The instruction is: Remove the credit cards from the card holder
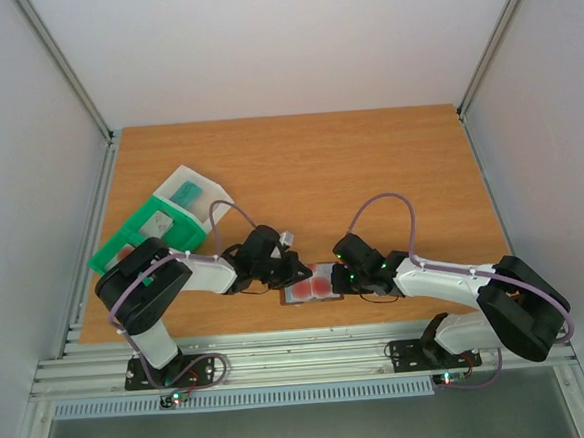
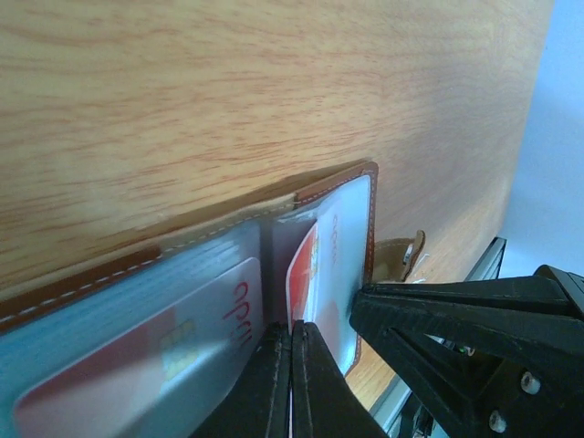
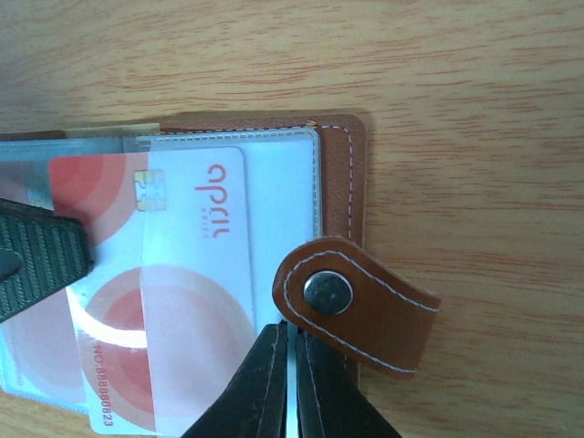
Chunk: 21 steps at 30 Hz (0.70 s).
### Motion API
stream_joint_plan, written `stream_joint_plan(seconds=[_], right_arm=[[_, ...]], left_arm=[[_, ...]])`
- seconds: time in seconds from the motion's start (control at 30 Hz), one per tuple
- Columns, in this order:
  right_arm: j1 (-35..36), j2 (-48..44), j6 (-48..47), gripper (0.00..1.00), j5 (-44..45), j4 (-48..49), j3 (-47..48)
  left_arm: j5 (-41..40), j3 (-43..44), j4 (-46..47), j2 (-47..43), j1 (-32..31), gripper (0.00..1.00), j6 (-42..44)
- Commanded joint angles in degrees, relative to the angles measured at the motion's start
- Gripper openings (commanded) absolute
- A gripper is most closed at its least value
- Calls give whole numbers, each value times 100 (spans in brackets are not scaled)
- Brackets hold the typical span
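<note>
1. An open brown card holder (image 1: 312,288) lay near the table's (image 1: 299,168) front edge, between both tools.
2. The red card (image 3: 196,274) lay lengthwise in line with the right tool (image 3: 288,342), whose tips were pressed together at the holder's edge.
3. The left tool (image 2: 292,342) was likewise pressed together, at the holder's fold.

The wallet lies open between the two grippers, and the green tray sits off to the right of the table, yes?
No: the tray sits off to the left, as the top view shows. The rest holds: the wallet lies open between the left gripper and the right gripper.
</note>
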Motion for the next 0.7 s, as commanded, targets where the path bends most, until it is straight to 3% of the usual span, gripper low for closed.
stream_joint_plan(seconds=[0.0, 0.4, 0.67], right_arm=[[-30, 171, 44, 7, 228, -343, -45], [-27, 39, -47, 7, 86, -391, 99], [-27, -516, -163, 11, -184, -537, 280]], left_arm=[[-136, -198, -196, -227, 111, 1, 101], [-512, -380, -775, -859, 219, 0, 271], [-841, -389, -1258, -1399, 253, 0, 330]])
